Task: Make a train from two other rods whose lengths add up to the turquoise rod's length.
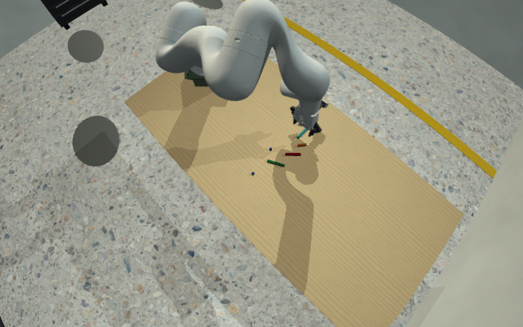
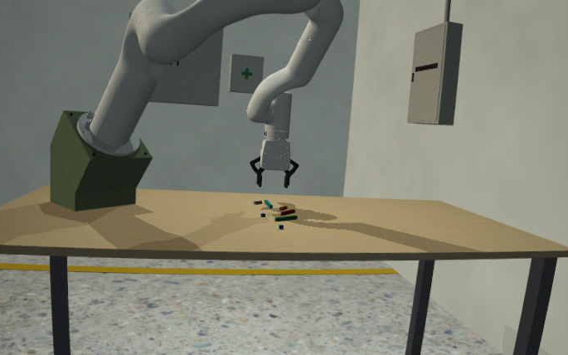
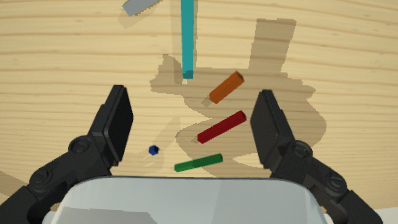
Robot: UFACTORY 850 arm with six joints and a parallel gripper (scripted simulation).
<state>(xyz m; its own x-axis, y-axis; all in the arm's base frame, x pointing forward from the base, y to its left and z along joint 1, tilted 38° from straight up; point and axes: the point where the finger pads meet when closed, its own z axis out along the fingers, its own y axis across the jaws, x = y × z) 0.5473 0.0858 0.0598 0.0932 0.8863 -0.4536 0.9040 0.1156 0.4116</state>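
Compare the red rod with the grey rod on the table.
The red rod is clearly longer than the grey rod. In the wrist view the red rod lies in the arm's shadow between the open tool's fingers, while the grey rod sits in light at the top edge, partly cut off. Both lie flat and slanted, touching nothing.

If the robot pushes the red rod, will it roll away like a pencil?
Probably not. The red rod looks square-edged and lies flat on the table, so it should slide or swivel rather than roll. It looks straight and stiff, so it likely won't bend. The open pincer hangs above it, holding nothing.
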